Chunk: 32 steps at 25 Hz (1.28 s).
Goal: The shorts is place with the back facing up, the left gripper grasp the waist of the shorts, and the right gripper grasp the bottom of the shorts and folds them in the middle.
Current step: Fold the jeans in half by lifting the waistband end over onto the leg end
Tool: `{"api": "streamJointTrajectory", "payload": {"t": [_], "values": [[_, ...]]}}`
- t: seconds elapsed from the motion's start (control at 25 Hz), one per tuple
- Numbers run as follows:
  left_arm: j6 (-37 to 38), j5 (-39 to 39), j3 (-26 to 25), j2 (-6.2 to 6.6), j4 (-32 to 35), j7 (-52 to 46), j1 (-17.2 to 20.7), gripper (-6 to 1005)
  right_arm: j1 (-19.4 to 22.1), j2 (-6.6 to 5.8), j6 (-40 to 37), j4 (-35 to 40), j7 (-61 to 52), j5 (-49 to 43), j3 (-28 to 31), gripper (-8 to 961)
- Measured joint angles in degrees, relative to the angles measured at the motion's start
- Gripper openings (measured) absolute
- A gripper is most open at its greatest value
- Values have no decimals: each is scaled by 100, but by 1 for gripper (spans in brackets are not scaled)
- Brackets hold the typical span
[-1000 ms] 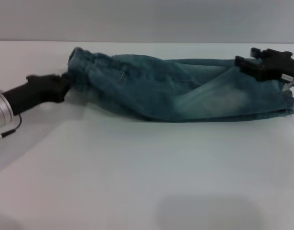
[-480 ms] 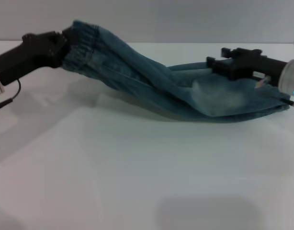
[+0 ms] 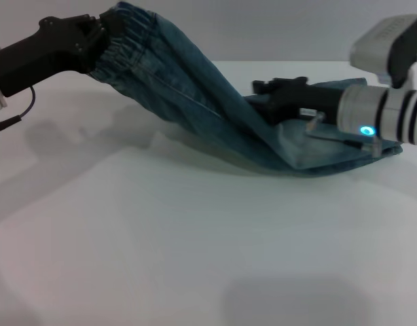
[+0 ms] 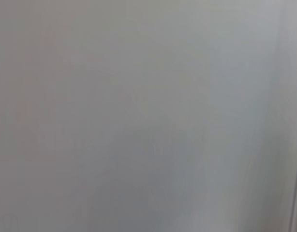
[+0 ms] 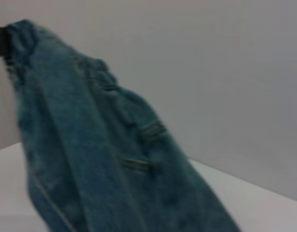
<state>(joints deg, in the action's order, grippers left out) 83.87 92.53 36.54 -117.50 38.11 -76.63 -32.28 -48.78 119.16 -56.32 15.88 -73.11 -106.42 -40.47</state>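
The shorts (image 3: 215, 115) lay partly on the white table (image 3: 161, 251), hem end down at the right, waist end lifted off the surface at the upper left, so the denim ran as a slanted sheet between the two. The waist of the shorts (image 3: 130, 37) was clamped in the left gripper (image 3: 93, 44), fingers closed on the ruffled band; holding it high looked meant to get slack for carrying that end over toward the hems. The right gripper (image 3: 266, 95) sat low over the leg part near the table, reaching in from the right; whether its fingers were clenched on cloth or released, couldn't tell, as the fabric fold hid the tips. The bottom of the shorts (image 3: 378, 151) rested flat on the table just under the right wrist. The right wrist view showed only the hanging denim with a back pocket (image 5: 139, 150) against a plain wall; the left wrist view showed blank grey. Nothing else was on the table. Main obstruction, by my read: the right arm itself lay across the landing zone for the fold.
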Motion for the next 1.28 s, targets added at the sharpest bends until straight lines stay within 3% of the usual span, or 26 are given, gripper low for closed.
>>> {"api": "streamJointTrajectory", "payload": {"t": [0.44, 1.28], "values": [[7, -26, 90, 0, 205, -78, -24, 34, -547, 28, -104, -346, -237, 13, -531, 553], [3, -4, 90, -15, 188, -51, -76, 30, -1536, 56, -1065, -296, -1066, 17, -1494, 552]]}}
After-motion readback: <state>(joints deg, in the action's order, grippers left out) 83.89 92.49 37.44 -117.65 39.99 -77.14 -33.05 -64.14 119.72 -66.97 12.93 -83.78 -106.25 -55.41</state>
